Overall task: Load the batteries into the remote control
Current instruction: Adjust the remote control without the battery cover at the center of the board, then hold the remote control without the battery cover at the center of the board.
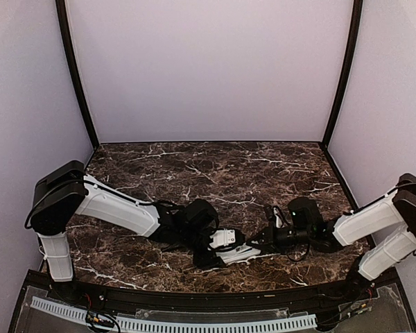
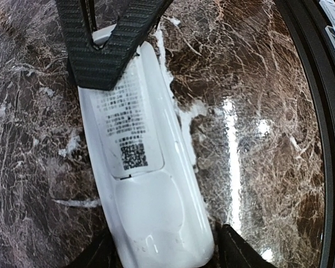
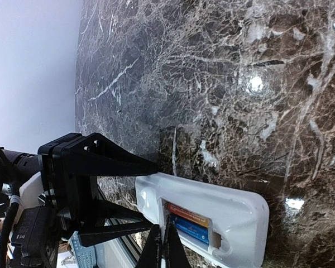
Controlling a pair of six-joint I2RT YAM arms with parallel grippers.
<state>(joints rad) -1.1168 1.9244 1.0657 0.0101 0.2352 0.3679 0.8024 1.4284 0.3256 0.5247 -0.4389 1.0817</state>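
The white remote control [image 1: 237, 254] lies back up on the marble table, near the front edge. My left gripper [image 2: 164, 251] is part open around its rounded end [image 2: 156, 223], one finger on each side. In the right wrist view the battery bay of the remote [image 3: 229, 204] is open, with the orange battery [image 3: 188, 214] and the blue battery [image 3: 191, 229] side by side inside. My right gripper [image 3: 164, 237] is shut at the bay's edge. In the left wrist view it [image 2: 103, 56] pinches the top of the loose white cover [image 2: 125, 123], which has a printed label and leans over the bay.
The table's dark raised front rim [image 1: 208, 298] runs just in front of the remote, with a white slotted cable duct [image 1: 173, 322] below it. Pale walls with black corner posts [image 1: 76, 76] close the back and sides. Both arms meet at front centre.
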